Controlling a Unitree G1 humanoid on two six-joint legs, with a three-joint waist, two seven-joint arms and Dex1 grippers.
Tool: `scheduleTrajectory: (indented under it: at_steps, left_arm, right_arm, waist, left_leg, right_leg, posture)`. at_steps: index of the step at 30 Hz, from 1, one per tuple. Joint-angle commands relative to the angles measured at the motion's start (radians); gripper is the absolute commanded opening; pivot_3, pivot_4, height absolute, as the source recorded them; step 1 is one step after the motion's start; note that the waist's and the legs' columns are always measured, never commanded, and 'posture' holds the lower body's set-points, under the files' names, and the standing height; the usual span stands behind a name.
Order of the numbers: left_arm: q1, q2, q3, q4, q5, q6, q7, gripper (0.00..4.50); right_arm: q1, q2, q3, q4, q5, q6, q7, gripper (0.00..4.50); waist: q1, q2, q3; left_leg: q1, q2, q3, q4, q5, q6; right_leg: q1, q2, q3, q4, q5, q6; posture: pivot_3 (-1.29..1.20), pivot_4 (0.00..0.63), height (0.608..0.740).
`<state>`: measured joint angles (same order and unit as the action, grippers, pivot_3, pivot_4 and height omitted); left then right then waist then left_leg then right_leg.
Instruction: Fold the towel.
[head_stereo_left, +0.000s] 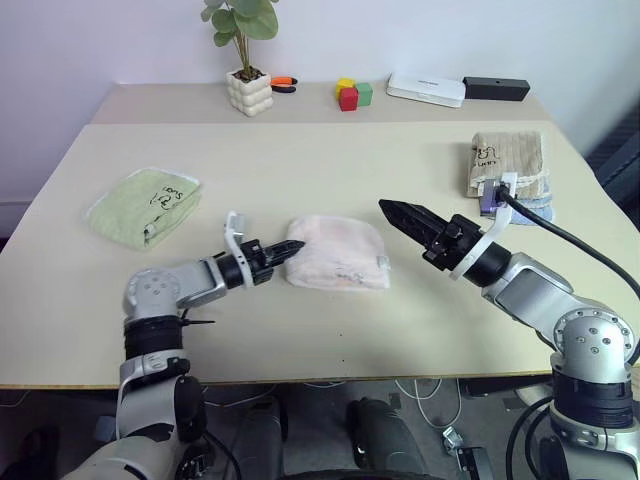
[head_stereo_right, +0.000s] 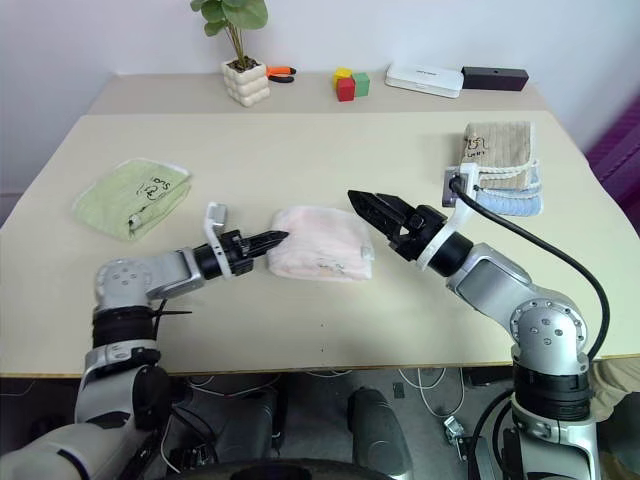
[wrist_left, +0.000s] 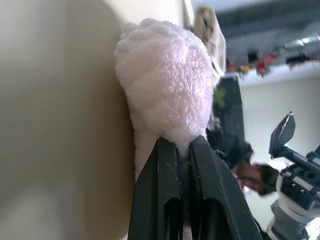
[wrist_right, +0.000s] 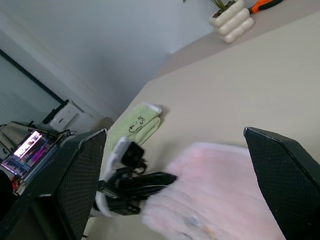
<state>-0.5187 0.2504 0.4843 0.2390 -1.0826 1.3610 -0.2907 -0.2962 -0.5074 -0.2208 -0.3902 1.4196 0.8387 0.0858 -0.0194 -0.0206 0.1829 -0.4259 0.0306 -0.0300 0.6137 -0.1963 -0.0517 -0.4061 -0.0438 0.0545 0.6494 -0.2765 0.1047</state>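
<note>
Pale pink terry, the towel (head_stereo_left: 338, 252) lies mid-table, already doubled into a thick pad. My left gripper (head_stereo_left: 291, 247) comes in from nine o'clock with its fingers pinched shut on the towel's left edge; I judge that grip is there so I can carry that edge across for the next fold. My right gripper (head_stereo_left: 398, 212) hovers above the towel's three o'clock side, jaws spread wide and empty, idle while the left one works. The left wrist view shows what the head views cannot: pile squeezed between my fingertips (wrist_left: 167, 150). The right wrist view shows the green towel (wrist_right: 136, 123) beyond, at nine o'clock.
</note>
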Motion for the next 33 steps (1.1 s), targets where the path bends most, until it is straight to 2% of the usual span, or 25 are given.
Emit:
scheduleTrajectory:
  at_steps: [1,5,8,12,14,18,24,33]
  left_arm:
    - [0.038,0.000,0.049,-0.096,-0.042,-0.006,0.042,0.01]
    - [0.062,-0.043,0.068,-0.167,-0.044,-0.094,0.070,0.01]
    - [0.050,-0.092,0.087,-0.213,-0.096,-0.147,0.100,0.01]
    - [0.043,-0.110,0.089,-0.246,-0.161,-0.160,0.134,0.01]
    - [0.032,-0.092,0.101,-0.248,-0.205,-0.164,0.145,0.01]
    - [0.042,-0.018,0.064,-0.302,-0.183,-0.193,0.106,0.01]
    - [-0.017,0.002,0.104,-0.261,-0.253,-0.268,0.173,0.01]
    - [-0.032,0.101,0.080,-0.213,-0.239,-0.309,0.117,0.01]
  right_arm:
    - [-0.013,0.008,-0.005,-0.031,-0.003,-0.017,0.020,4.50]
    - [-0.026,0.010,0.011,-0.014,-0.028,-0.014,0.046,4.50]
    - [-0.043,0.019,0.017,0.003,-0.040,-0.013,0.058,4.50]
    - [-0.055,0.027,0.020,0.012,-0.053,-0.009,0.068,4.50]
    - [-0.065,0.031,0.024,0.017,-0.057,-0.008,0.072,4.50]
    - [-0.071,0.034,0.029,0.020,-0.069,-0.006,0.082,4.50]
    - [-0.084,0.044,0.032,0.030,-0.077,-0.006,0.088,4.50]
    - [-0.099,0.046,0.036,0.033,-0.085,0.001,0.097,4.50]
  waist:
    - [0.002,0.000,0.000]
    - [0.009,-0.001,0.000]
    - [0.008,-0.001,0.000]
    - [0.007,-0.001,0.000]
    - [0.006,-0.001,0.000]
    - [0.002,-0.001,0.000]
    - [0.008,-0.001,0.001]
    - [0.004,-0.001,0.001]
  left_leg:
    - [0.000,0.000,0.000,0.000,0.000,0.000]
    - [0.000,-0.001,0.000,0.001,0.000,0.000]
    - [-0.001,-0.001,0.001,0.001,0.000,0.000]
    - [-0.001,-0.001,0.000,0.001,0.000,0.000]
    - [-0.001,-0.001,0.000,0.001,0.000,0.000]
    - [-0.001,-0.001,0.000,0.001,0.000,0.000]
    - [-0.001,-0.001,0.000,0.002,0.000,0.000]
    - [-0.001,-0.001,0.000,0.001,0.000,0.000]
  right_leg:
    - [0.000,0.000,0.000,0.000,0.000,0.000]
    - [0.001,-0.001,0.000,-0.001,-0.002,-0.003]
    - [0.001,-0.001,0.000,-0.002,-0.002,-0.003]
    - [0.001,-0.001,0.000,-0.002,-0.001,-0.003]
    - [0.001,-0.001,0.000,-0.002,-0.001,-0.002]
    - [0.000,0.000,0.000,-0.002,-0.001,-0.001]
    - [0.001,0.000,0.000,-0.002,-0.001,-0.003]
    - [0.000,0.000,0.000,-0.002,0.000,-0.001]
  posture:
    - [0.00,0.150,0.740]
    - [0.00,0.150,0.740]
    - [0.00,0.150,0.740]
    - [0.00,0.150,0.740]
    - [0.00,0.150,0.740]
    - [0.00,0.150,0.740]
    - [0.00,0.150,0.740]
    - [0.00,0.150,0.740]
